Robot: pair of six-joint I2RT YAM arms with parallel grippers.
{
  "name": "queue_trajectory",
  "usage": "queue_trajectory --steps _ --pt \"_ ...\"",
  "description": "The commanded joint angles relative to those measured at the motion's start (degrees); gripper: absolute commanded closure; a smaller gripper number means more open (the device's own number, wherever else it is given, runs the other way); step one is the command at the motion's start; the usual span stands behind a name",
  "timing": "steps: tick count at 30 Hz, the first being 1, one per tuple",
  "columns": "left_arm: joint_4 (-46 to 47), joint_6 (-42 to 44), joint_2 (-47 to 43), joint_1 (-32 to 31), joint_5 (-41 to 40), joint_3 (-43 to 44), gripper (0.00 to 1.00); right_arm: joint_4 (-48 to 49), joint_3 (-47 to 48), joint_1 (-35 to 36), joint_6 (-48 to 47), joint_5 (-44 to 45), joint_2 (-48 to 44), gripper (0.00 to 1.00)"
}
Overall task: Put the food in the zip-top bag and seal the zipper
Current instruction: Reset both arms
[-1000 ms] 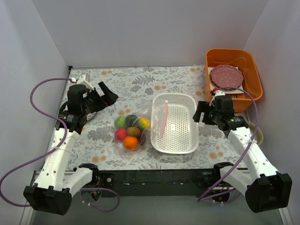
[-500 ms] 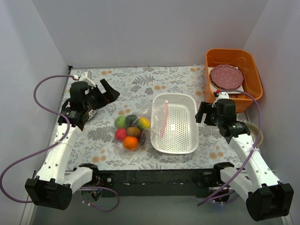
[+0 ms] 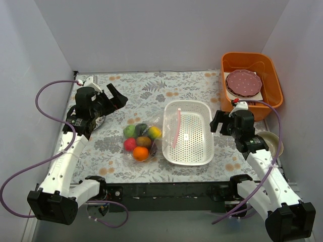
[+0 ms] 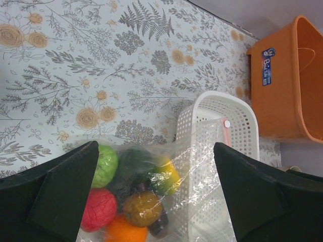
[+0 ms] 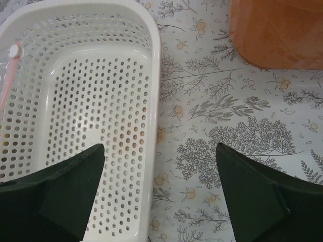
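Note:
The clear zip-top bag (image 3: 149,135) lies on the flowered table left of the white basket, and its mouth end drapes over the basket's left rim. The pink zipper strip (image 3: 176,128) rests inside the basket; I cannot tell if it is sealed. The food is inside the bag: green ball (image 4: 103,166), red ball (image 4: 98,209), orange (image 4: 123,229), kiwi (image 4: 143,208), lemon (image 4: 166,176), avocado (image 4: 132,161), eggplant (image 4: 159,228). My left gripper (image 3: 117,97) is open and empty, raised behind and left of the bag (image 4: 156,146). My right gripper (image 3: 214,122) is open and empty, beside the basket's right rim (image 5: 159,147).
The white perforated basket (image 3: 194,146) stands mid-table, with only the bag's mouth in it (image 5: 75,126). An orange bin (image 3: 267,103) with a dotted plate stands at the back right (image 5: 277,30). A beige bowl (image 3: 275,143) sits near the right arm.
Both arms have shifted slightly; the right arm's wrist has drawn a little toward the near right. The bag, food and basket have not moved. Both grippers stay open.

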Motion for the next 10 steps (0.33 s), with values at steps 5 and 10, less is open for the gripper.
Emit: queue_trajectory --steps 5,10 --pt "1.57 -0.08 -5.43 0.16 -4.43 -3.73 0.02 9.07 -6.13 -0.28 -0.52 4.18 -2.63 0.02" --pt "4.38 -0.34 -6.56 0.16 -6.53 -6.01 0.02 13.55 -10.09 -0.19 -2.46 4.7 -3.16 0.02"
